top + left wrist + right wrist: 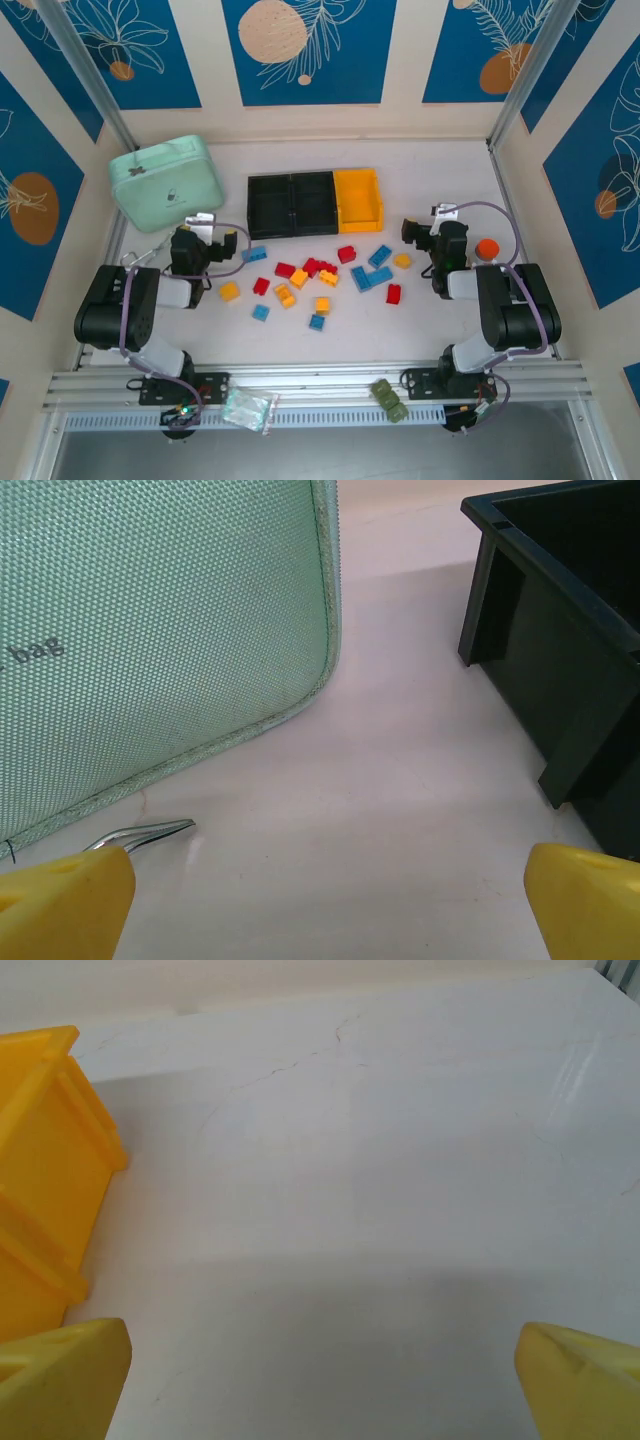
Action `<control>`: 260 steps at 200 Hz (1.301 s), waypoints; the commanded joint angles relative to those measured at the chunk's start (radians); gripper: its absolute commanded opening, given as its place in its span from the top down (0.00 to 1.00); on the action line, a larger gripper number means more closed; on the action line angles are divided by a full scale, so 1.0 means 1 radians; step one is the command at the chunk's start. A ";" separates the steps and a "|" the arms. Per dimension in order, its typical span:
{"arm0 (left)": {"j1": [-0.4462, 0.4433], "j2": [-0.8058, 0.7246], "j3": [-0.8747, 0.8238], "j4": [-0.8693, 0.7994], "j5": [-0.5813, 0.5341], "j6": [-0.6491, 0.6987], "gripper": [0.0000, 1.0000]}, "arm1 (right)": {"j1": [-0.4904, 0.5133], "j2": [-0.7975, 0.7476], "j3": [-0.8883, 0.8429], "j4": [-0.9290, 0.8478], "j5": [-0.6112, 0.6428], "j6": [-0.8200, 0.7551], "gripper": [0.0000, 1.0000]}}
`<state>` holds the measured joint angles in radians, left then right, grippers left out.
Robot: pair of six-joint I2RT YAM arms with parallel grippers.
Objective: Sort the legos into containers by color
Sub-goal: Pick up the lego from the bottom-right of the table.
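Red, yellow and blue legos [320, 268] lie scattered loose on the white bench [420, 170] between two robot arms, just on the near side of the containers [291, 205]. The containers are a joined row of two black bins and one yellow bin [358, 200] at the right end, standing toward the far middle of the bench. A blue brick [254, 254] lies closest to the left arm [130, 310], and a yellow brick [402, 261] lies close to the right arm [510, 305]. The left jaws stand wide open and grip nothing. Their yellow fingertips [60, 900] are spread over bare bench between a mint-green case [165, 183] at the far left and the corner of the left black bin. A thin metal tip [150, 832] lies by the near edge of the case. The right jaws are likewise spread wide with nothing between them, over bare bench just to the right of the yellow bin. A round orange object [487, 248] sits beside the right arm. An olive-green toy piece [390, 398] and a clear packet [248, 408] rest on the metal rail [320, 385] at the near edge
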<state>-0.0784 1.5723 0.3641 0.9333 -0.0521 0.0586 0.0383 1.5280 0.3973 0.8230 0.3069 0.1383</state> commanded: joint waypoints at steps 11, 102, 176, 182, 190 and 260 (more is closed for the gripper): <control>0.009 -0.007 0.016 -0.004 0.021 -0.002 0.01 | 0.002 -0.006 -0.003 0.028 -0.007 -0.002 0.01; 0.009 -0.008 0.016 -0.002 0.021 -0.003 0.00 | -0.003 -0.006 -0.002 0.025 -0.013 0.001 0.01; 0.014 -0.006 0.019 -0.010 0.030 -0.008 0.01 | -0.002 -0.006 -0.002 0.026 -0.013 0.000 0.01; 0.014 -0.007 0.018 -0.006 0.029 -0.006 0.01 | -0.002 -0.007 -0.004 0.029 -0.014 0.000 0.01; 0.014 -0.014 0.016 -0.010 0.008 -0.011 0.01 | -0.001 -0.022 0.001 0.014 -0.002 0.004 0.01; 0.011 -0.280 0.205 -0.511 -0.060 -0.076 0.01 | -0.007 -0.295 0.109 -0.378 -0.062 0.050 0.01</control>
<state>-0.0761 1.3827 0.5148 0.6128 -0.0834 0.0326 0.0368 1.3373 0.4492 0.6010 0.2905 0.1421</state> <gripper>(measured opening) 0.994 0.990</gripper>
